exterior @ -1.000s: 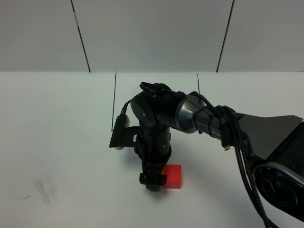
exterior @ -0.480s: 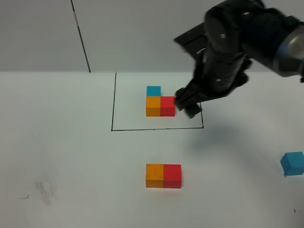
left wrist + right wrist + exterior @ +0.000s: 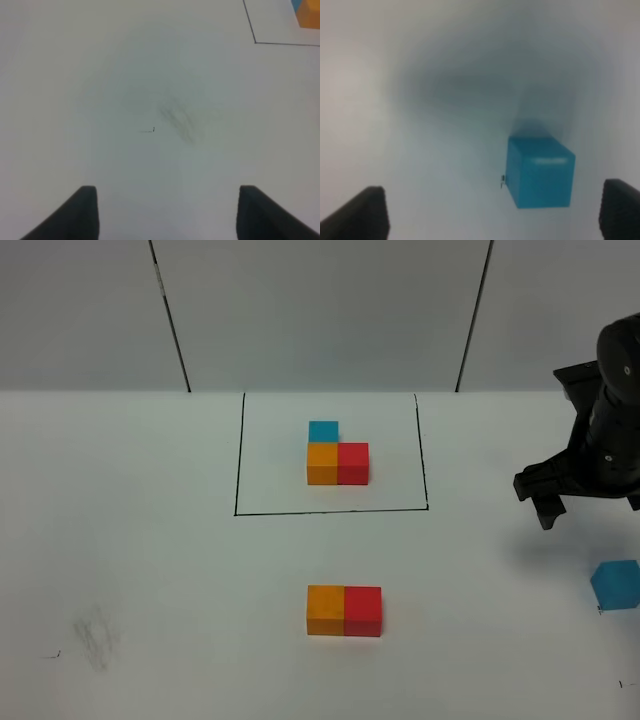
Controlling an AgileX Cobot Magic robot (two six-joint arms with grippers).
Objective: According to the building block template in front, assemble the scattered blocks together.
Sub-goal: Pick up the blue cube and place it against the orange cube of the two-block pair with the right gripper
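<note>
The loose orange cube (image 3: pixel 325 609) and red cube (image 3: pixel 363 610) sit touching, red at 3 o'clock of orange, matching the bottom row of the building block template (image 3: pixel 335 455), which lies inside its black outline at 12 o'clock of them. The light blue cube (image 3: pixel 614 585) lies alone, well apart at about 3 o'clock of the pair, close to the edge of the high view. It is the last of the scattered blocks to be joined, and belongs at 12 o'clock of the orange one.

The likely trouble is in the pick. In the right wrist view the light blue cube (image 3: pixel 540 172) looks a little turned against the line of the jaws and sits nearer one finger, so closing there could catch an edge and spin or push it. Later, wide jaws lowered beside the joined pair could knock it apart.

The right gripper (image 3: pixel 590 495) hovers at about 11 o'clock of the blue cube, jaws spread wide, holding and touching nothing. The left gripper (image 3: pixel 170 215) hangs over bare table (image 3: pixel 100 75), jaws apart and empty
</note>
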